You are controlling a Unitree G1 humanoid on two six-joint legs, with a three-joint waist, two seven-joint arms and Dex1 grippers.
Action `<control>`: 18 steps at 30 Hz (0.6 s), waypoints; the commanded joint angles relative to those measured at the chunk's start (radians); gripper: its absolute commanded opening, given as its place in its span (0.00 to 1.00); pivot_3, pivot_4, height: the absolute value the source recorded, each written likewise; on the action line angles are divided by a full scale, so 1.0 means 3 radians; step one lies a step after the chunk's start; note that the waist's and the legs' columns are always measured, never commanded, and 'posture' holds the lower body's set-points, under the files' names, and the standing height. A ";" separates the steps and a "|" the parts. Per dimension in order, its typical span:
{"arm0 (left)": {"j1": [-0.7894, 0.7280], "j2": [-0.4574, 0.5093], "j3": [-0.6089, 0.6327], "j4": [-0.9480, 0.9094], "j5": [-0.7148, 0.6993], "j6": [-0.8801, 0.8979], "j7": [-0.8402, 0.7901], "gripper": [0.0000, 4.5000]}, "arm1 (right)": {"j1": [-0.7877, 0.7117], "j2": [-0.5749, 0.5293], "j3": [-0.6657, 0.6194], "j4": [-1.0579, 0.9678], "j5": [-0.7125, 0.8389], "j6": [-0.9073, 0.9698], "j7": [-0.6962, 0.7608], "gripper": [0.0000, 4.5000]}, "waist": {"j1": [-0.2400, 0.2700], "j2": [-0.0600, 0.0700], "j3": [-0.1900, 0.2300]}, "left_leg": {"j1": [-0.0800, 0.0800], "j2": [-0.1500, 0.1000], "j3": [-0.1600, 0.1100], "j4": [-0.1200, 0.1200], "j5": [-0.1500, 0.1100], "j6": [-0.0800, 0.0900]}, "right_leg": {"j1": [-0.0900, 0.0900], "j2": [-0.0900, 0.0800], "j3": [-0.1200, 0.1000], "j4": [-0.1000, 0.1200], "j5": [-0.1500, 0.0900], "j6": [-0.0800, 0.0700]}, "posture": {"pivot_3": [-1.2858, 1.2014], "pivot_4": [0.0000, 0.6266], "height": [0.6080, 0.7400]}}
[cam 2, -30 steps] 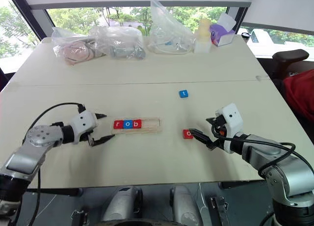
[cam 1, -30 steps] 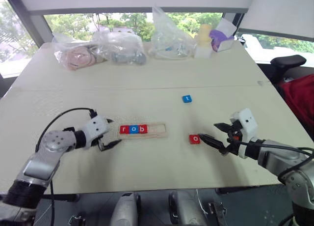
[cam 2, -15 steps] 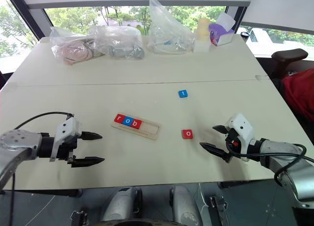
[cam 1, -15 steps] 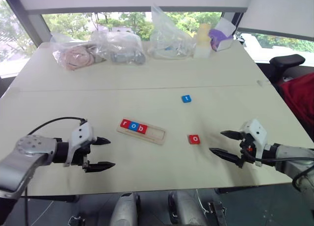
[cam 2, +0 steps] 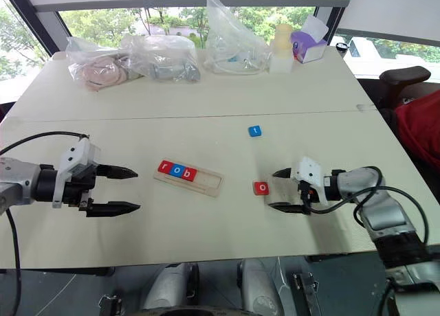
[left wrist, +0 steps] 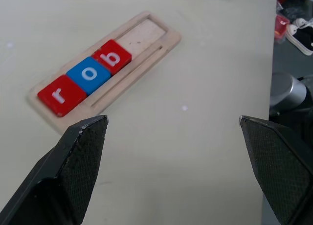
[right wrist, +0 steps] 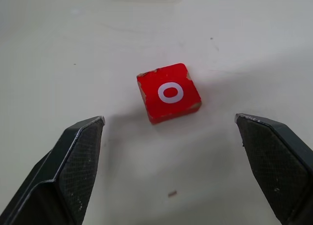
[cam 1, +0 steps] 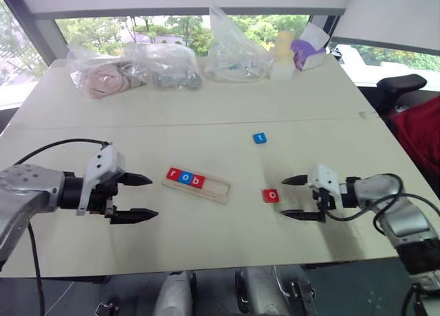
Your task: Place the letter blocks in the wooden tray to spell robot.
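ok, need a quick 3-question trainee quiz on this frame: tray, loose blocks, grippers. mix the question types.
1. True or false: the wooden tray already holds four letter blocks.
2. Multiple choice: which loose block lies right in front of the right gripper? A) blue t B) red o C) blue o
3. Fill in: the blue t block lies on the table, farther from the robot than the tray, and the left gripper stands ____ and holds nothing.

Key
1. False: three sit in it, red r, blue o, red b, and the rest of the tray is bare.
2. B, the red o block.
3. open
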 commanded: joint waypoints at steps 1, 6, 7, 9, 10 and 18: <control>-0.0029 -0.0050 0.0013 -0.0112 -0.0068 0.0031 0.0067 1.00 | -0.0207 0.0140 0.0049 0.0328 -0.0127 -0.0274 -0.0003 0.99 | -0.0001 -0.0001 0.0000 | 0.0001 0.0000 0.0000 0.0003 0.0000 0.0000 | 0.0002 0.0000 0.0000 0.0001 0.0001 -0.0001 | 0.52 0.24 0.96; 0.0205 0.0001 0.0060 -0.0029 0.0082 -0.0042 0.0052 1.00 | -0.0219 0.0239 0.0034 0.0483 -0.0087 -0.0385 0.0132 0.68 | -0.0011 -0.0001 -0.0001 | 0.0009 0.0001 0.0001 0.0002 0.0000 0.0000 | 0.0007 0.0001 0.0001 0.0002 0.0002 -0.0003 | 0.52 0.24 0.96; 0.0234 0.0013 0.0071 -0.0010 0.0105 -0.0057 0.0048 1.00 | -0.0209 0.0255 0.0018 0.0446 -0.0075 -0.0376 0.0119 0.57 | -0.0009 -0.0001 -0.0001 | 0.0009 0.0001 0.0001 0.0002 0.0000 0.0000 | 0.0007 0.0001 0.0001 0.0003 0.0002 -0.0003 | 0.52 0.24 0.96; 0.0269 0.0015 0.0061 0.0024 0.0147 -0.0106 0.0037 1.00 | -0.0190 0.0280 0.0007 0.0367 -0.0053 -0.0329 0.0098 0.36 | -0.0004 -0.0001 -0.0001 | 0.0009 0.0002 0.0001 0.0002 0.0000 0.0000 | 0.0007 0.0001 0.0001 0.0004 0.0002 -0.0003 | 0.52 0.24 0.96; 0.0271 0.0011 0.0046 0.0042 0.0165 -0.0130 0.0034 1.00 | -0.0189 0.0292 0.0008 0.0358 -0.0067 -0.0344 0.0077 0.25 | -0.0003 -0.0001 -0.0001 | 0.0009 0.0002 0.0000 0.0003 0.0000 0.0000 | 0.0007 0.0001 0.0001 0.0004 0.0002 -0.0004 | 0.52 0.24 0.96; 0.0199 -0.0004 -0.0010 0.0109 0.0196 -0.0178 0.0006 1.00 | -0.0134 0.0344 -0.0047 -0.0360 0.0095 0.0293 -0.0192 0.25 | -0.0005 0.0000 0.0000 | 0.0009 0.0002 0.0002 0.0002 0.0001 -0.0001 | 0.0004 0.0000 0.0001 0.0006 0.0003 -0.0005 | 0.52 0.24 0.96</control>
